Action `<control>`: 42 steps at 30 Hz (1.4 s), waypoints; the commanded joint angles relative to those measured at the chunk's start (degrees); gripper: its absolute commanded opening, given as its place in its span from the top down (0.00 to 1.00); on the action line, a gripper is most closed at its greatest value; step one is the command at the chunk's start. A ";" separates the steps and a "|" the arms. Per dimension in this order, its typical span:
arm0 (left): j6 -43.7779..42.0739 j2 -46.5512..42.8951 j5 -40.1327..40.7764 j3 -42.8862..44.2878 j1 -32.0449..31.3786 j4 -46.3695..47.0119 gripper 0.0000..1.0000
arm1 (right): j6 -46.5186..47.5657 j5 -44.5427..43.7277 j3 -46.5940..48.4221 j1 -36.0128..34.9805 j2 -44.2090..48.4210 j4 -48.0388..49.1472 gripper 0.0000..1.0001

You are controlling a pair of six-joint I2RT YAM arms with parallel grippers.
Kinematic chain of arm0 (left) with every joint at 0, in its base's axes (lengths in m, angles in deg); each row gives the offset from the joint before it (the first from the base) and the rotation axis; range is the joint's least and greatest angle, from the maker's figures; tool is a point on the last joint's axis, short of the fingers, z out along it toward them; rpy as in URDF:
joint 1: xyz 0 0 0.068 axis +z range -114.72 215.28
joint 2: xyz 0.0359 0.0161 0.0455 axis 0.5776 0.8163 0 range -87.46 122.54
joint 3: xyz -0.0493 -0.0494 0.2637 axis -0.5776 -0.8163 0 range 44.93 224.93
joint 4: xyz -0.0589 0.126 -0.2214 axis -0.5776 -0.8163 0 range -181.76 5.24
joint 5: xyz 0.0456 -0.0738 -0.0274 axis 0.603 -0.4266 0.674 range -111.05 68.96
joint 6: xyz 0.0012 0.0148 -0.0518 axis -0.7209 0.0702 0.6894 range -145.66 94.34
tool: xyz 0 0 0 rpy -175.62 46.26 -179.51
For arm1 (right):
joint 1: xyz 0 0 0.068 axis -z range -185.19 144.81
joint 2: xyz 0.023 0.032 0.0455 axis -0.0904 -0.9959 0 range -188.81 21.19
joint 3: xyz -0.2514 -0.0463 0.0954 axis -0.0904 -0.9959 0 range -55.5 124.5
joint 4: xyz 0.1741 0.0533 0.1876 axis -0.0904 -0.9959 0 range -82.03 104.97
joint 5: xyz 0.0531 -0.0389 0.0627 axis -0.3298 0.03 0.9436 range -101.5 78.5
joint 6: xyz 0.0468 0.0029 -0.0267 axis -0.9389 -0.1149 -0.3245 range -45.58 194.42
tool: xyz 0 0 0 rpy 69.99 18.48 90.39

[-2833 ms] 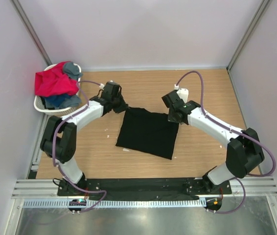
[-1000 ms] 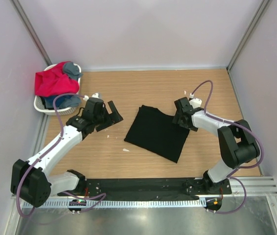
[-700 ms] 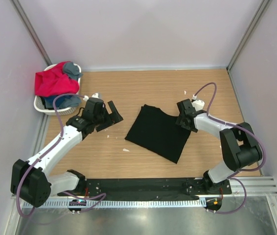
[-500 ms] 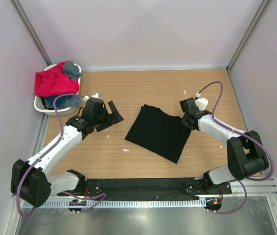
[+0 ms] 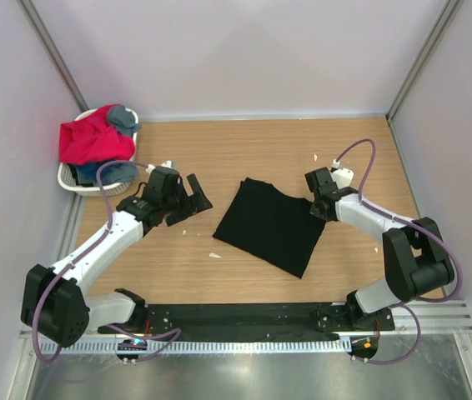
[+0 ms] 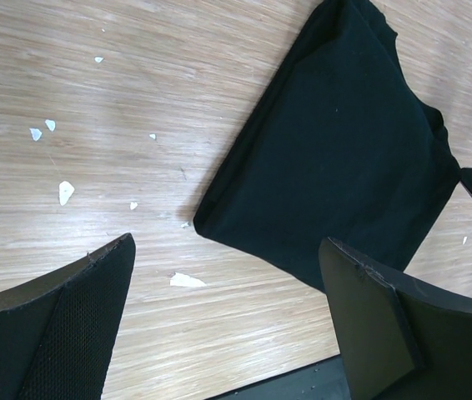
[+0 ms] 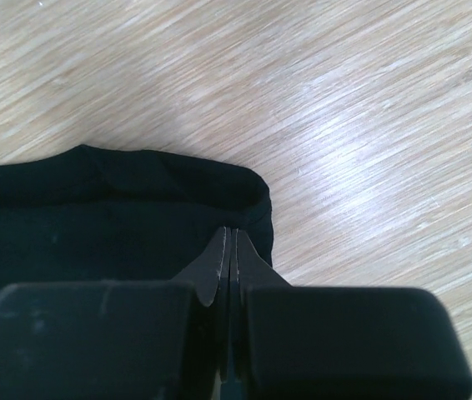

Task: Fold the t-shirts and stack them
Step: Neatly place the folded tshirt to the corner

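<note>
Right gripper (image 7: 230,239) pinched shut on the corner of the folded black cloth t-shirt (image 5: 271,225); left gripper (image 6: 228,250) spread wide, holding nothing.
The shirt lies flat, a tilted rectangle on the wooden table (image 5: 261,150), between both grippers and clear of the left fingers (image 6: 77,317).

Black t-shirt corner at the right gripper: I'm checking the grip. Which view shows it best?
Right wrist: the right gripper is shut on the black t-shirt at its corner, close up. Top external shows the whole shirt, the pinch hidden; left wrist shows the shirt from afar.
</note>
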 commanded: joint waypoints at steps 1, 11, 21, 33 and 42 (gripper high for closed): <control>0.06 0.05 -0.75 0.04 0.12 1.63 0.08 | 0.53 -2.89 0.60 0.28 -0.72 0.08 0.99; 0.24 1.11 -0.57 -0.05 0.12 1.72 0.08 | -0.62 -6.25 1.38 1.42 -4.50 -4.39 0.99; -1.43 -0.83 3.91 3.99 0.12 -4.43 0.05 | 1.68 -3.35 21.68 -9.02 4.98 -22.15 0.10; -1.87 -7.42 11.03 5.75 0.73 -14.80 0.00 | -16.43 3.95 20.64 -23.36 -9.77 -14.87 0.00; -1.78 -10.58 12.35 5.14 1.00 -19.46 0.00 | -11.70 3.42 18.00 -19.33 -22.34 -6.35 0.00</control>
